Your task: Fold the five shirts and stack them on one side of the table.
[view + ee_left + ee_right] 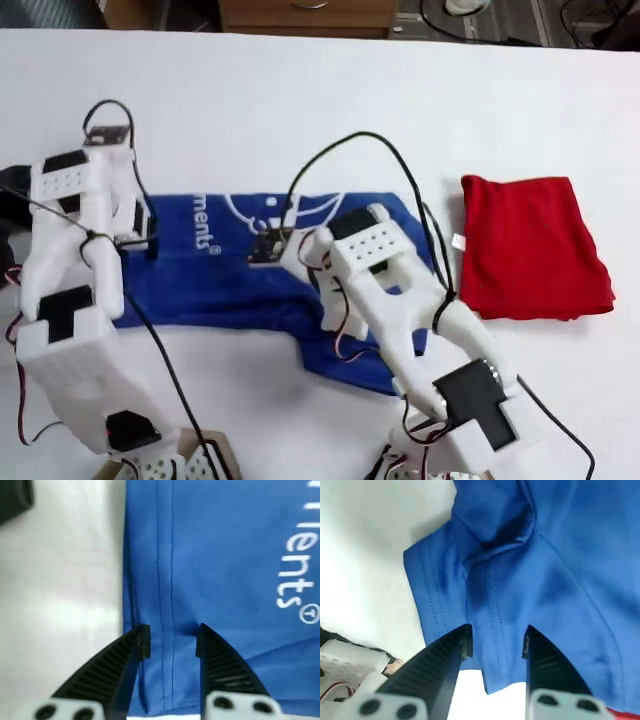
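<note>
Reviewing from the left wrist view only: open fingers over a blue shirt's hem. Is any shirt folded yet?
Observer: Yes. A folded red shirt lies to the robot's right of the blue shirt, apart from it.
Operator: And the right gripper?
Observer: The right gripper is open, astride a stitched edge of the blue shirt.
Operator: Is the cloth flat there?
Observer: No, it is creased just ahead of that gripper.
</note>
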